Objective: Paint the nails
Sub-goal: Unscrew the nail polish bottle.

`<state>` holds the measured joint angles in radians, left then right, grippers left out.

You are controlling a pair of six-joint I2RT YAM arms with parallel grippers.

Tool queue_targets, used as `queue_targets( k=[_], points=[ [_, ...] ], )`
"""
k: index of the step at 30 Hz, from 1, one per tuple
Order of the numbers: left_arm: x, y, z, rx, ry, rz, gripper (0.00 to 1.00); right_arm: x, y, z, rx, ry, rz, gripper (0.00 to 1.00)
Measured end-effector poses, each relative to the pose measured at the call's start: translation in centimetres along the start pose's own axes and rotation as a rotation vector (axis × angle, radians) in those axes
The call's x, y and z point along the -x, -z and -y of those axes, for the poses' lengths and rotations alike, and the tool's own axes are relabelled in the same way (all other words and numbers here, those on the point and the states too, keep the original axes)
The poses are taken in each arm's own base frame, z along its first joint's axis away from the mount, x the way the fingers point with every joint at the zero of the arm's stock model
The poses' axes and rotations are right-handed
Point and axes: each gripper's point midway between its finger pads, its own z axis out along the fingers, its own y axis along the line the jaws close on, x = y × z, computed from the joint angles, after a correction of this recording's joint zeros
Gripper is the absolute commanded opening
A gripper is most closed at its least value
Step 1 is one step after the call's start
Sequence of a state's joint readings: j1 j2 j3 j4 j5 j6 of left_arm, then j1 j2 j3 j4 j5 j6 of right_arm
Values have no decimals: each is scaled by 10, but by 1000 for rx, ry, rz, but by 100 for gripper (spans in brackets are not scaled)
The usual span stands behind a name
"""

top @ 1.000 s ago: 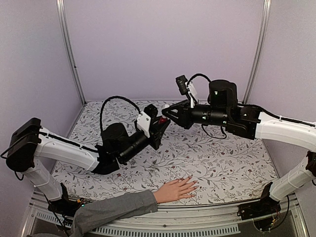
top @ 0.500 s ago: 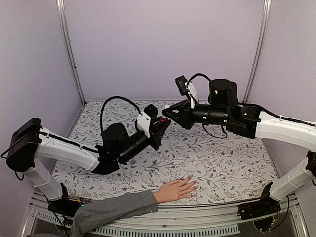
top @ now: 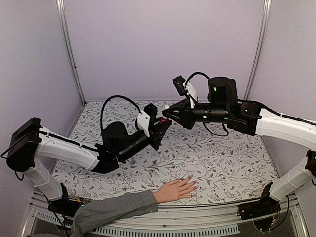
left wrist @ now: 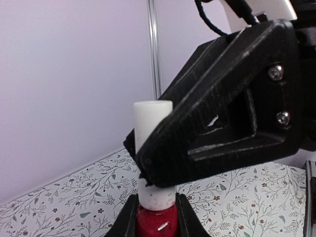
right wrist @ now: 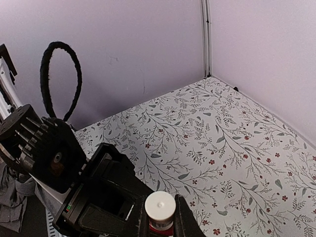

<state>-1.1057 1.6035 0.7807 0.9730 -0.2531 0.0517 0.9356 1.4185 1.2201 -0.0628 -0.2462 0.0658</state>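
Looks barely started tbh, with the left gripper [top: 162,123] clamped on the red bottle [left wrist: 157,223] and the right gripper [top: 166,113] pinched tight on its white cap [right wrist: 160,205] mid-frame, cap not off yet, and the nails [top: 196,183] down at bottom centre on the surface [top: 222,168], too tiny to judge polish

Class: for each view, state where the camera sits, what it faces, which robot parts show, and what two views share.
Top external: above, behind the bases; faces the table; both arms show.
Left wrist: faces the bottle between its fingers; right gripper grips the cap.
Right wrist: looks down on the cap; left gripper below.
Wrist views share the cap.
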Motion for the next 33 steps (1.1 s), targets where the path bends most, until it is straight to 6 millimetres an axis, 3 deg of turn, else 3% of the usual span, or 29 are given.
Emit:
queue_targets(
  k=[13, 16, 23, 28, 33],
  points=[
    [-3, -1, -2, -3, 20, -11, 10, -2, -1, 1, -5, 1, -8, 0],
    [-3, -1, -2, -2, 25, -14, 0, -2, -1, 2, -7, 1, -11, 0],
    [-1, -1, -2, -11, 30, -7, 0, -2, -1, 1, -2, 12, -11, 0],
    [8, 4, 6, -100, 31, 18, 0, 4, 2, -9, 69, 69, -9, 0],
    [26, 20, 23, -258, 33, 77, 0, 11, 10, -36, 218, 152, -16, 0]
  ],
)
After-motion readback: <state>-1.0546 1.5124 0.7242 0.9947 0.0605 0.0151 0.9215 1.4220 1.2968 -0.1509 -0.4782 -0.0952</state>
